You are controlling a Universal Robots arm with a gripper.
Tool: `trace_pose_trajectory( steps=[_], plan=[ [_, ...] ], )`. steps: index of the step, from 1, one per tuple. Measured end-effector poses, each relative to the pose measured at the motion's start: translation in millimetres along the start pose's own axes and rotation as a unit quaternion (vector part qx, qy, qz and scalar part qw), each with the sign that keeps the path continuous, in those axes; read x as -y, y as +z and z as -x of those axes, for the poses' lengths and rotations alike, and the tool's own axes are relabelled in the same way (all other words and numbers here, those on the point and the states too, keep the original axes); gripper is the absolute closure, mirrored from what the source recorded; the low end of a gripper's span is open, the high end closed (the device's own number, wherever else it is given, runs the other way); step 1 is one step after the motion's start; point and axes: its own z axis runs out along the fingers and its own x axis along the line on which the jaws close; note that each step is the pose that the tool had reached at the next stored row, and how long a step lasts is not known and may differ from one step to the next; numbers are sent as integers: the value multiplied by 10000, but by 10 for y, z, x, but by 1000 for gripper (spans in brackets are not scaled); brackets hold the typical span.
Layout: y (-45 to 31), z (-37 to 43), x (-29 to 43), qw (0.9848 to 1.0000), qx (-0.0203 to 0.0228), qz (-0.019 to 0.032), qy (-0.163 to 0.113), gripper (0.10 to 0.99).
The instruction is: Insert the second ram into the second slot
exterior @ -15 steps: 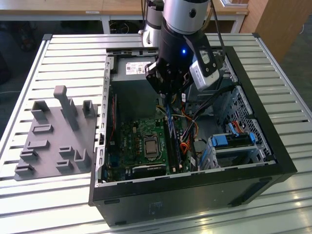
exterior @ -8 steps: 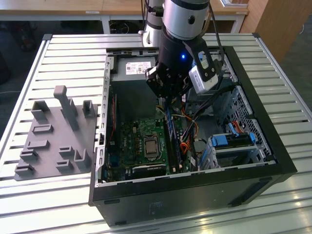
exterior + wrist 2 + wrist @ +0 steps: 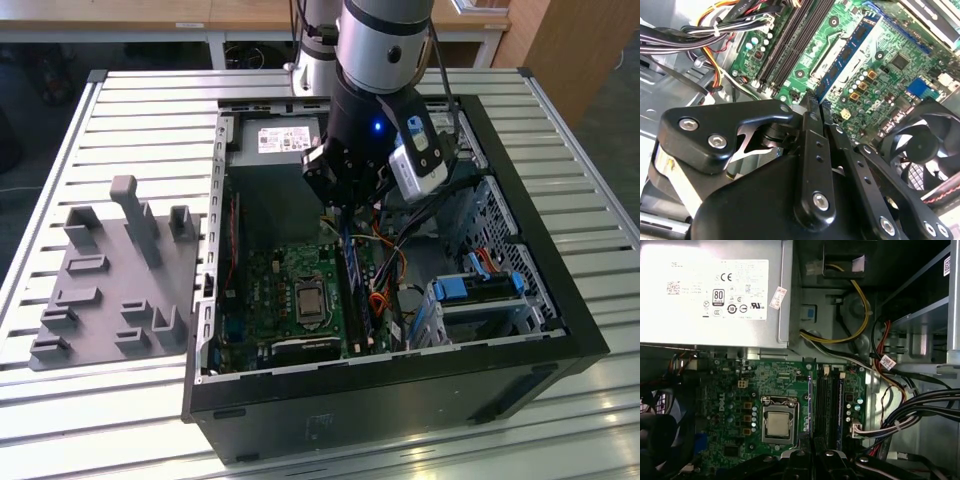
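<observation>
On the exterior view's left, a grey moulded fixture plate (image 3: 110,290) lies on the slatted table (image 3: 60,420), just beside the open computer case (image 3: 400,400). Inside the case, the power supply (image 3: 280,140) sits at the far end and the motherboard (image 3: 270,290) carries the processor socket (image 3: 303,298). The arm reaches down into the case, with its gripper (image 3: 345,222) low over the board, just to the exterior view's right of the socket. In the second wrist view the gripper (image 3: 815,105) has its fingers (image 3: 810,130) pressed together on the end of the second ram (image 3: 847,52), which stands on edge beside the empty black memory slots (image 3: 790,40). It is not seated in a slot. Farther to the exterior view's right stands the drive bay (image 3: 480,285) with its blue latches.
</observation>
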Motion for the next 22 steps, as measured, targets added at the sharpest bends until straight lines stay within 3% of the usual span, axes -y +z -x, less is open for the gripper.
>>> trace_pose_trajectory(
  steps=[17,19,22],
  plan=[
    [184,13,3,10000,2,-8,-94,949],
    [188,13,0,9999,2,-59,-92,949],
    [194,15,1,9999,9,-80,-88,949]
  ],
)
